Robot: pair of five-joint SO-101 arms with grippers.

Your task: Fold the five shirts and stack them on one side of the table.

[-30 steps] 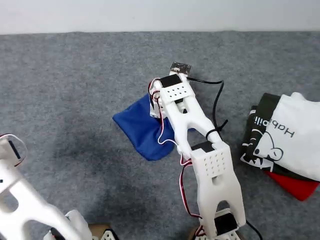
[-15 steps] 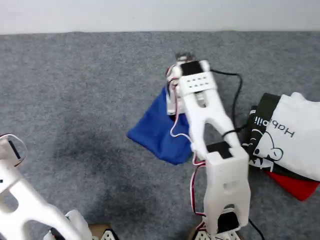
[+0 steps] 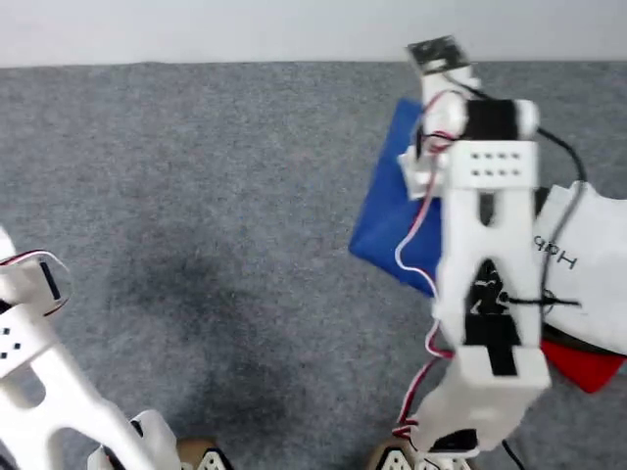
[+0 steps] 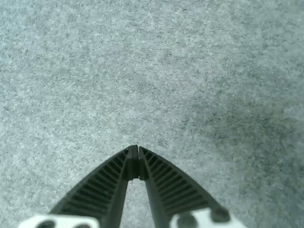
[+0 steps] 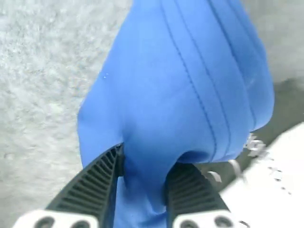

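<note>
The blue shirt sits in the upper right of the high view, bunched and partly under the right arm, just left of the stack at the right edge. The white shirt lies on top of the stack and a red shirt peeks out below. In the right wrist view the right gripper is clamped on a fold of the blue cloth. The left gripper has its tips pressed together on nothing, above bare grey table, at the lower left of the high view. This looks like the carrying step, with a folded shirt on its way to the pile. The next move likely calls for bringing the cloth squarely over the white shirt, lowering it flat, then letting go without dragging the layers beneath
</note>
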